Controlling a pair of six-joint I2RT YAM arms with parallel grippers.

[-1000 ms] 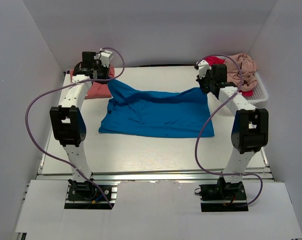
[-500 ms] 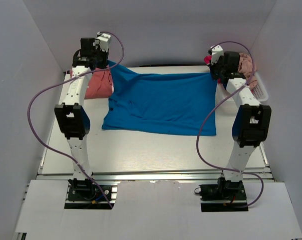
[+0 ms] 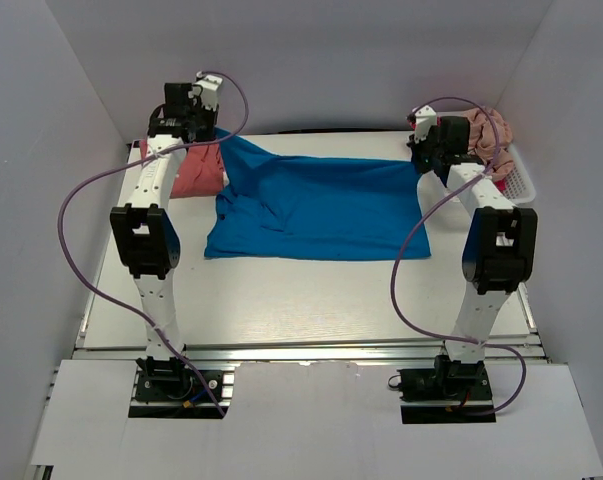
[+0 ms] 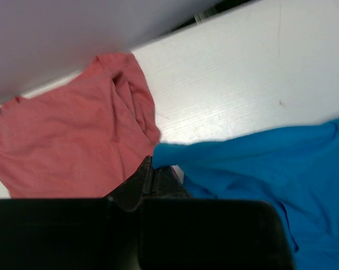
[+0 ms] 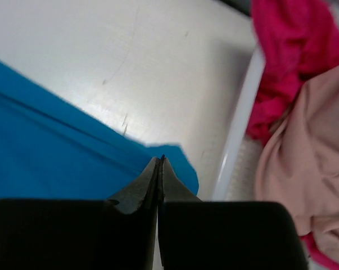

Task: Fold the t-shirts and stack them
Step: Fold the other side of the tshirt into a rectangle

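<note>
The bright blue t-shirt [image 3: 311,205] lies spread across the middle of the table, its far edge lifted at both corners. My left gripper [image 3: 218,138] is shut on the far left corner, and in the left wrist view the blue cloth [image 4: 259,163] runs out of the closed tips of that gripper [image 4: 152,166]. My right gripper [image 3: 422,162] is shut on the far right corner; the blue t-shirt [image 5: 45,152] shows on both sides of its closed tips [image 5: 161,160]. The salmon-coral t-shirt [image 3: 196,170] [image 4: 73,140] lies folded at the far left, under the left gripper.
A white slotted basket [image 3: 521,185] [image 5: 242,124] stands at the far right, holding the beige-pink t-shirt [image 3: 486,130] [image 5: 310,152] and the magenta-red t-shirt [image 5: 287,56]. Grey walls close in the back and both sides. Purple cables loop off both arms.
Both arms have swung toward the back wall, carrying the blue t-shirt's far corners with them. The cloth is pulled flatter and its near edge has slid away from the arm bases.
</note>
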